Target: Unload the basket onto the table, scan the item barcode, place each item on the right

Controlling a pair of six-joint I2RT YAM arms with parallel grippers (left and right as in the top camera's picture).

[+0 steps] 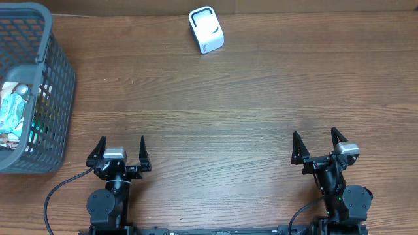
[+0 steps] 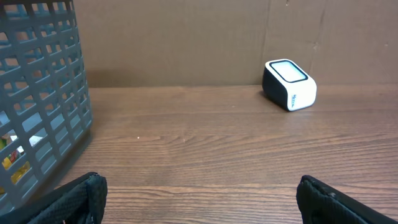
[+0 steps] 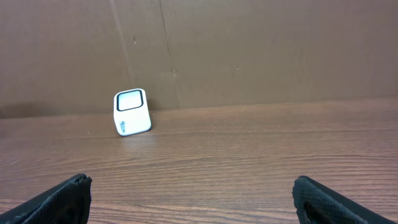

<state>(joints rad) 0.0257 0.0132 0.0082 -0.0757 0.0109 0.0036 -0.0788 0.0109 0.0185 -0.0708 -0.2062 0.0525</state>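
Left gripper (image 1: 122, 142) at 7 o'clock of the wooden table (image 1: 228, 111), right gripper (image 1: 315, 134) at 5 o'clock. Both with fingers spread wide, holding nothing, touching nothing, pointed toward 12.

Nothing loose on the bare wood to scan. Only candidates inside the grey mesh basket (image 1: 59, 91) at 9 o'clock, among them a pale teal crinkled packet (image 1: 13, 109) against the near wall. Partly cut off by the picture's edge and screened by the mesh, so long axis not readable and no barcode visible. Glimpsed from the left wrist only as coloured scraps through the basket holes.

From the left fingers, packet at about 10 o'clock, near. From the right fingers, at about 9 o'clock, well apart, across the whole table. Left arm plainly the nearer, and probably the one to reach over the rim and down.

White desktop scanner (image 1: 206, 29) at 12 o'clock, standing alone, dark-rimmed window facing up and slightly toward the arms. At 1 o'clock from the left fingers, 11 o'clock from the right.

Task judged not yet begun.
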